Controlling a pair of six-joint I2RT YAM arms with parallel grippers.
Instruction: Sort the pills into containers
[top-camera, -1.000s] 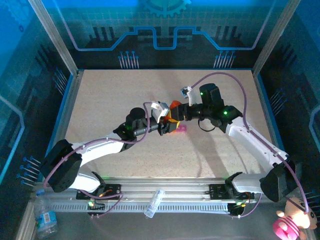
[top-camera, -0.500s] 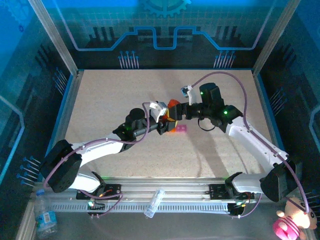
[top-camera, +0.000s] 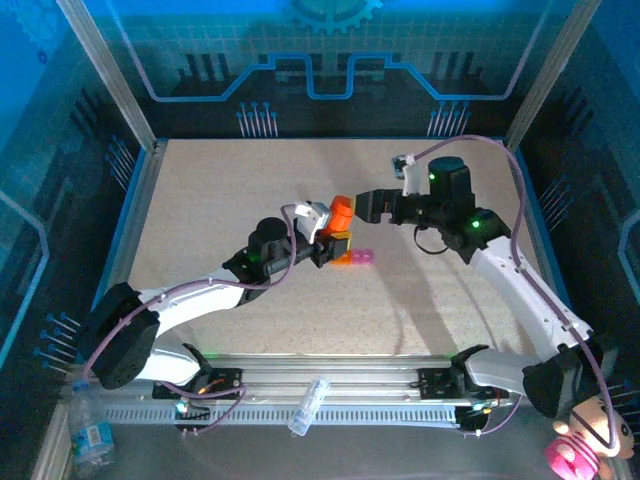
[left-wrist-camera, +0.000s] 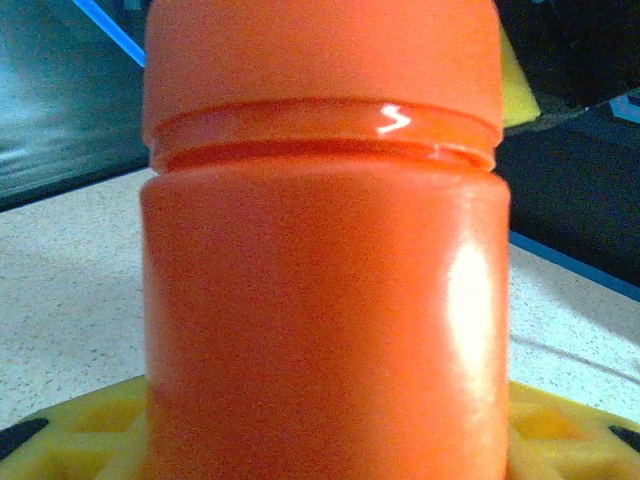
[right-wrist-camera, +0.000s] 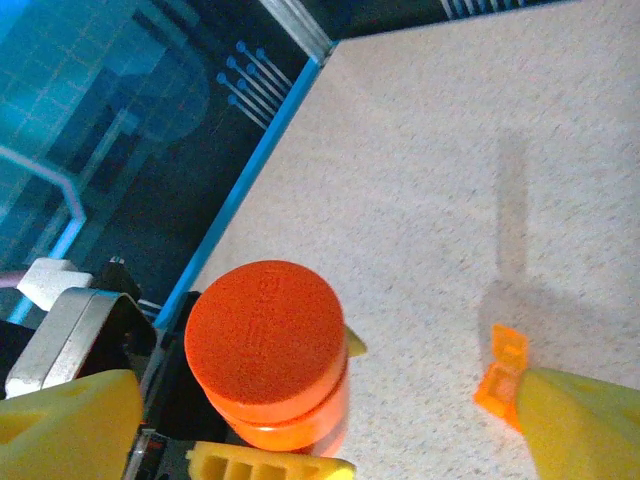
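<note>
My left gripper (top-camera: 338, 240) is shut on an orange bottle (top-camera: 342, 212) with a round cap and holds it upright over the middle of the table. In the left wrist view the bottle (left-wrist-camera: 320, 280) stands close up between the yellow fingers (left-wrist-camera: 70, 440). My right gripper (top-camera: 366, 207) stands open just right of the cap and clear of it. From its wrist, the capped bottle (right-wrist-camera: 268, 350) shows between its wide yellow fingertips (right-wrist-camera: 585, 425). The containers (top-camera: 357, 258), a small orange and pink strip, lie on the table beside the bottle; an orange compartment (right-wrist-camera: 503, 375) shows. The pills are hidden.
The speckled table (top-camera: 250, 180) is ringed by a blue rim and dark, blue-patterned walls (top-camera: 130, 190). Off the table's near edge, a clear tube (top-camera: 308, 405) lies on the rail, a water bottle (top-camera: 90, 435) at the left and a pink plush toy (top-camera: 580, 450) at the right.
My right gripper opened off the bottle's cap and drew back to the right. The left gripper kept the bottle, which now stands free of the right fingers.
</note>
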